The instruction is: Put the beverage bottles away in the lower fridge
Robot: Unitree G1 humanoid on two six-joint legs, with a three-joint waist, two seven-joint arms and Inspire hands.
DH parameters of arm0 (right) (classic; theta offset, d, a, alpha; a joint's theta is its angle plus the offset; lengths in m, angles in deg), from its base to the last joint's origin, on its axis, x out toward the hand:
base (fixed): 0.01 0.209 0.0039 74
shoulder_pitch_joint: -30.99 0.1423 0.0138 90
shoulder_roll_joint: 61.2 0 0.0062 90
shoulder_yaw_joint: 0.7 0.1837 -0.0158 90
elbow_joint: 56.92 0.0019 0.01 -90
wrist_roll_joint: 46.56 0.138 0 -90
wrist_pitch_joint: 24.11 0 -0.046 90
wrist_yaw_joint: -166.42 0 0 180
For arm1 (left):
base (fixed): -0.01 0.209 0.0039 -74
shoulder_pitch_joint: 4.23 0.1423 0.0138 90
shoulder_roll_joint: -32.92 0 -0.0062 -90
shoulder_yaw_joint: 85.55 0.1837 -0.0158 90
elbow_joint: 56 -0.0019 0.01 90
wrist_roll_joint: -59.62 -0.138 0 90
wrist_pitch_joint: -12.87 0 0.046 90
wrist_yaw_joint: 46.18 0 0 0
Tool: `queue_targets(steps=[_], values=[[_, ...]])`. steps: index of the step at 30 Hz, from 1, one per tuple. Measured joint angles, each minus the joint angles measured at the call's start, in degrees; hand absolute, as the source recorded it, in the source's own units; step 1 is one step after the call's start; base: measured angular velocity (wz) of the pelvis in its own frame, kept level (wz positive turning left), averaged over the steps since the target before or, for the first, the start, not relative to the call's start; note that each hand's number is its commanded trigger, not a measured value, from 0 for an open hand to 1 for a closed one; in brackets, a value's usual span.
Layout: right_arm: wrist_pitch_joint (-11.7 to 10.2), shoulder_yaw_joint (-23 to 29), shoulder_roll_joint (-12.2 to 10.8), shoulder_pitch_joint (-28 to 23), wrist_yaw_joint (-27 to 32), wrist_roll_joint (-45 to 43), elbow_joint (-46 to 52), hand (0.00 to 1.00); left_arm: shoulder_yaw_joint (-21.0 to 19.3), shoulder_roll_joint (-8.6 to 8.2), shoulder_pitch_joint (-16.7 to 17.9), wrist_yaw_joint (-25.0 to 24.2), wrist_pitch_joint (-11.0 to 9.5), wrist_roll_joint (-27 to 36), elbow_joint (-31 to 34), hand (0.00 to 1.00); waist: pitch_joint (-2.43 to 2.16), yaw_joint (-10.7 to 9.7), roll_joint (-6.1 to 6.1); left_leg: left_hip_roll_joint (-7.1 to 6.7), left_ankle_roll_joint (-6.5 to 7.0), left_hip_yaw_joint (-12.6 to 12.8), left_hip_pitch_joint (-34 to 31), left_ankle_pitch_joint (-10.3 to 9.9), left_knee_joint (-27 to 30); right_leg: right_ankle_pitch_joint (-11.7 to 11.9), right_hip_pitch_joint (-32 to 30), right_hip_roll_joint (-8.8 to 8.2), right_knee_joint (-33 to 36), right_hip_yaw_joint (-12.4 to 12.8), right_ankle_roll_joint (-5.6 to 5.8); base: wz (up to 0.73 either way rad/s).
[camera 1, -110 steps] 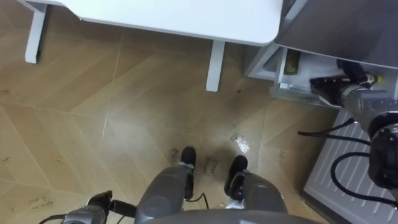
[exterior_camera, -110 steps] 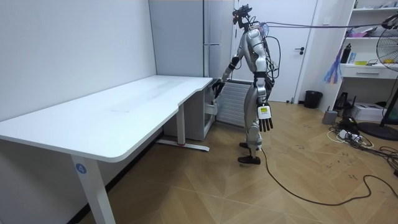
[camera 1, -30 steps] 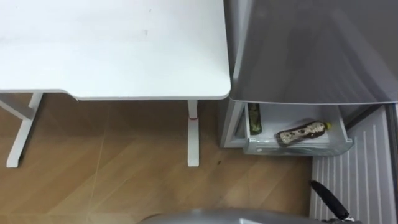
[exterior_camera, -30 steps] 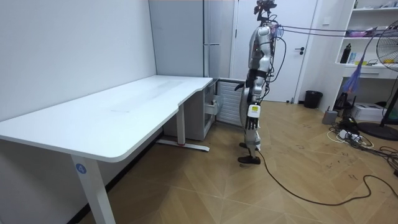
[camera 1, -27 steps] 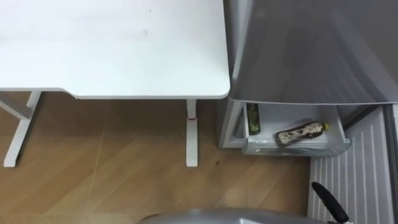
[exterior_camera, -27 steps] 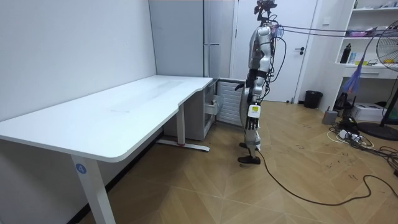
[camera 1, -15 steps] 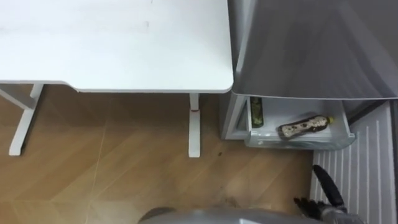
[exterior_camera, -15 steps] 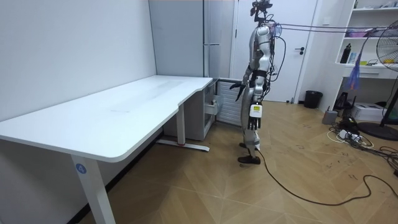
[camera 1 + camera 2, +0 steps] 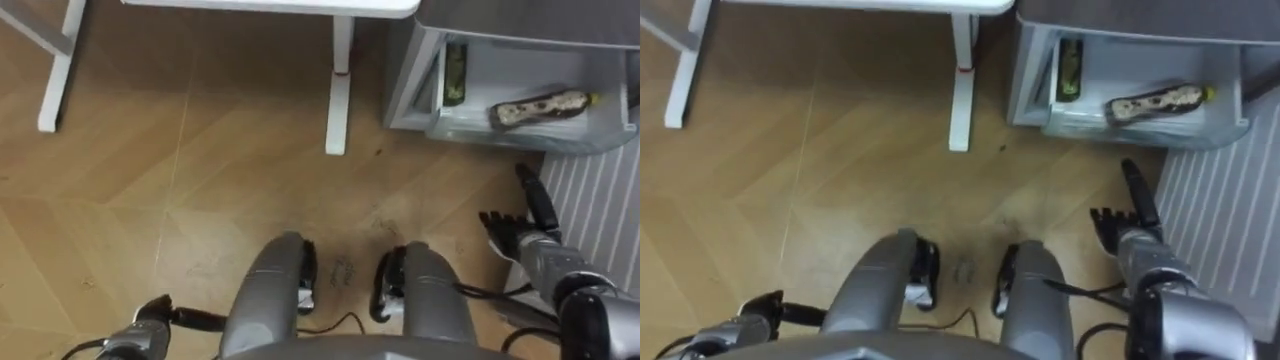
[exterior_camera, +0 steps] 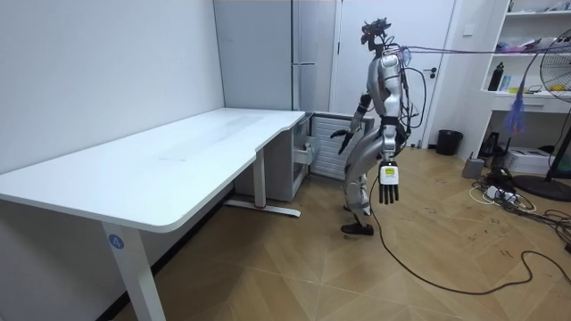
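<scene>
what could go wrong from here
1. The fridge drawer stands pulled out beside the open door; shutting the door first would likely jam on it.
2. The bottle lies on its side and may roll if the drawer is shoved.
3. The open right robot hand hangs close to the door and could bump it.

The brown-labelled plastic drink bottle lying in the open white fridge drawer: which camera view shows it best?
The right eye view: the brown-labelled plastic drink bottle lies whole, from above, in the open white fridge drawer. The left eye view shows it too, nearer the picture's edge. In the room view it is too small to tell.
</scene>
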Motion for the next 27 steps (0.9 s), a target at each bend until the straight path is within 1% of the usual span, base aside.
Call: queue_targets(steps=[1,2,4,5,7,8,9,10,11,12,13,14,16,17,18,20,21,22,24,26,27], values=[[-0.4,-0.2,1.1,0.5,0.0,0.0,0.1,0.0,0.1,0.35,0.1,0.0,0.0,0.7,0.0,0.0,0.01,0.3,-0.07,-0.17,0.19,0.3,-2.7,-0.4,2.4,-0.7,-3.0,-0.43,2.8,0.6,-0.03,0.0],[-0.7,-0.7,1.5,0.9,0.0,0.0,0.1,0.0,0.1,0.53,0.1,0.0,-0.1,1.1,0.1,0.0,0.03,0.4,-0.17,-0.19,0.21,0.4,-4.0,-0.7,3.7,-1.0,-4.4,-0.47,4.2,1.1,-0.08,-0.05],[-1.1,-2.3,3.4,3.0,0.0,-0.9,0.1,0.0,0.6,0.9,0.1,0.2,-0.2,1.2,0.2,0.0,0.07,0.7,-0.57,-0.09,0.37,1.2,-8.8,-1.9,8.6,-2.3,-9.9,-0.99,9.8,2.2,-0.41,-0.06],[-1.1,-2.3,3.9,3.5,0.0,-1.1,0.1,0.0,0.7,0.92,0.0,0.2,-0.2,1.2,0.2,0.0,0.08,0.8,-0.58,-0.12,0.37,1.3,-9.8,-2.2,9.7,-2.7,-10.9,-1.19,11.0,2.5,-0.47,0.0],[-1.2,-5.0,6.1,6.2,0.0,-1.0,0.1,0.0,2.3,1.53,0.1,0.7,-1.0,2.4,0.3,0.0,0.04,0.9,-0.97,-0.05,0.44,1.3,-13.5,-3.2,13.9,-3.9,-14.6,-1.54,15.3,2.9,-0.84,0.04],[-1.3,-5.5,6.7,7.0,0.0,-1.0,0.2,0.0,2.6,1.77,0.1,0.9,-1.3,2.8,0.4,0.0,0.06,0.9,-1.11,-0.02,0.6,1.3,-14.4,-3.5,14.7,-4.0,-15.4,-1.64,16.1,2.9,-0.98,0.05],[-1.5,-6.7,7.6,8.5,0.0,-1.0,0.6,0.0,3.4,2.27,0.1,1.5,-1.3,3.5,0.8,0.0,0.04,1.0,-1.58,-0.02,0.47,1.1,-16.1,-3.5,16.1,-4.3,-17.1,-1.96,17.6,2.9,-1.18,0.06],[-1.5,-6.9,8.3,9.4,0.0,-1.3,1.7,0.0,3.5,2.64,0.1,1.6,-1.5,3.5,1.1,0.0,0.06,1.2,-2.32,-0.1,0.4,1.1,-17.4,-3.6,17.2,-4.6,-18.5,-2.34,18.9,3.0,-1.41,0.07],[-1.6,-7.0,8.7,10.0,0.0,-1.3,2.1,0.0,3.5,2.74,0.1,1.6,-1.5,3.6,1.2,0.0,0.08,1.2,-2.49,-0.11,0.36,1.0,-18.0,-3.7,17.8,-4.7,-19.1,-2.32,19.4,2.9,-1.48,0.09],[-1.7,-7.2,9.6,11.5,0.0,-1.2,2.1,0.0,3.7,2.86,0.2,1.6,-1.7,4.1,1.3,0.0,0.04,1.3,-2.73,-0.23,0.29,0.7,-19.3,-3.7,18.9,-4.9,-20.1,-2.28,20.5,2.7,-1.6,0.12],[-2.2,-7.2,10.6,12.9,0.0,-1.2,2.2,0.0,4.5,3.0,0.3,1.6,-1.8,4.3,1.5,0.0,0.05,1.5,-2.78,-0.43,0.28,0.3,-20.7,-3.9,20.1,-5.1,-21.0,-2.39,21.5,2.5,-1.64,0.12],[-2.5,-7.2,11.0,13.6,0.0,-1.2,2.2,0.0,4.7,3.06,0.3,1.5,-1.8,4.4,1.6,0.0,0.07,1.6,-2.84,-0.56,0.31,0.2,-21.2,-3.9,20.6,-5.3,-21.6,-2.5,22.1,2.5,-1.63,0.12],[-3.1,-7.2,12.8,16.2,0.1,-1.3,3.2,0.0,4.7,3.1,0.7,1.5,-2.3,4.4,2.0,0.0,0.06,1.6,-2.88,-0.95,0.56,0.2,-22.9,-4.1,21.9,-5.6,-23.0,-3.25,23.5,2.5,-1.52,0.11],[-3.3,-7.2,13.2,16.5,0.2,-1.3,3.9,0.0,4.7,3.13,0.7,1.5,-2.4,4.4,2.1,0.0,0.07,1.6,-2.9,-1.01,0.59,0.3,-23.0,-4.1,22.1,-5.6,-23.1,-3.38,23.7,2.5,-1.48,0.06],[-3.1,-7.3,13.6,17.3,1.7,-1.6,4.4,0.0,4.7,3.31,1.3,1.5,-2.5,4.3,2.4,0.0,0.04,1.8,-2.95,-1.04,0.72,0.3,-23.0,-4.2,22.4,-5.7,-23.1,-3.46,23.9,2.6,-1.31,0.03],[-3.3,-7.4,13.7,18.0,3.2,-2.0,4.5,0.0,4.7,3.48,2.3,1.5,-2.7,4.3,3.5,0.0,0.07,1.8,-3.0,-1.02,0.81,0.5,-23.2,-4.2,22.4,-5.8,-23.3,-3.73,24.0,2.8,-1.09,0.02],[-3.3,-7.6,13.8,18.0,4.1,-2.0,5.5,0.0,4.6,3.5,3.0,1.5,-2.9,4.4,4.3,0.0,0.07,1.8,-3.18,-0.88,1.02,0.9,-23.6,-4.3,22.4,-5.9,-23.9,-3.82,24.3,3.2,-0.98,0.0],[-3.2,-7.9,13.8,18.0,5.7,-2.0,7.5,0.0,4.4,3.53,4.0,1.5,-3.0,4.3,4.8,0.0,0.13,1.4,-3.51,-0.94,1.22,1.2,-24.0,-4.4,22.4,-6.0,-24.8,-3.99,24.6,3.9,-0.84,-0.04],[-3.1,-8.9,13.8,18.0,8.0,-1.9,9.6,0.0,4.4,3.66,5.1,1.6,-3.0,4.3,5.9,0.0,0.09,0.8,-3.58,-0.99,1.36,1.5,-24.4,-4.5,22.7,-6.0,-25.3,-4.61,24.9,4.0,-0.72,-0.02],[-3.1,-9.0,13.8,18.0,9.5,-1.8,10.8,0.0,4.4,3.93,5.7,1.7,-3.4,4.3,6.9,0.0,0.11,0.6,-3.8,-1.06,1.47,1.6,-24.9,-4.6,22.9,-6.0,-25.8,-4.77,25.1,4.0,-0.69,0.02],[-3.1,-9.0,13.8,18.0,10.1,-1.7,11.4,0.0,4.4,3.98,5.9,1.7,-3.7,4.3,7.2,0.0,0.12,0.2,-3.89,-1.5,1.47,1.7,-25.2,-4.6,23.1,-6.1,-26.1,-5.47,25.5,4.0,-0.66,0.13]])
